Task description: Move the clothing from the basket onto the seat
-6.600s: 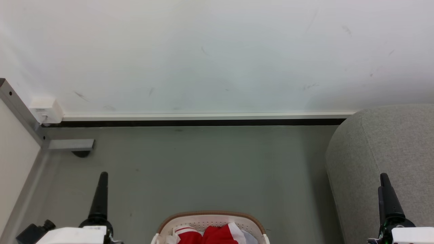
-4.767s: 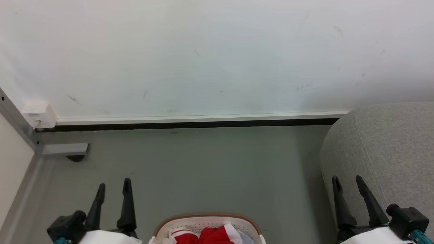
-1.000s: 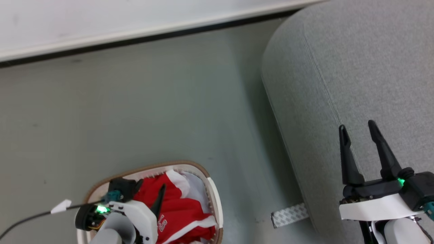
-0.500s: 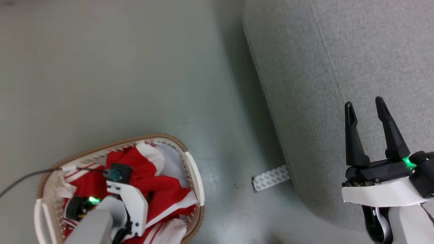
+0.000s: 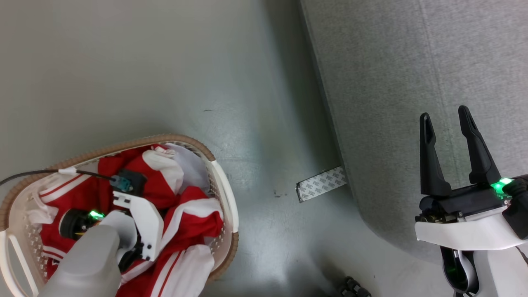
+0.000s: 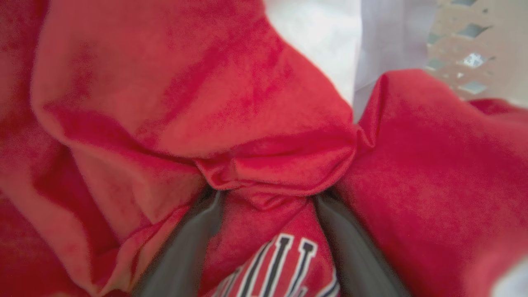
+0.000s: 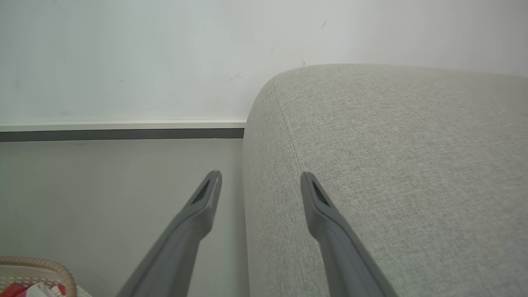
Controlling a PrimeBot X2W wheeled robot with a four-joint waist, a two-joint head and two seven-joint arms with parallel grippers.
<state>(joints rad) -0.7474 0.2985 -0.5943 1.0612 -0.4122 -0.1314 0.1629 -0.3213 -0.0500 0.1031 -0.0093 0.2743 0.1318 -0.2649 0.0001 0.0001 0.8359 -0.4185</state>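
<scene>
A bare indoor room, home-like: grey floor (image 5: 165,82), white wall (image 7: 123,62) — upholstered seat (image 5: 412,62), laundry basket (image 5: 226,196).

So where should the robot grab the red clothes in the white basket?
Grab the raised, bunched fold of the soft red sports clothing with white trim, from straight above. The white perforated plastic basket with a brown rim walls off the sides, and that fold sits between the fingers of the open left gripper, so closing there should pinch plenty of cloth.
</scene>
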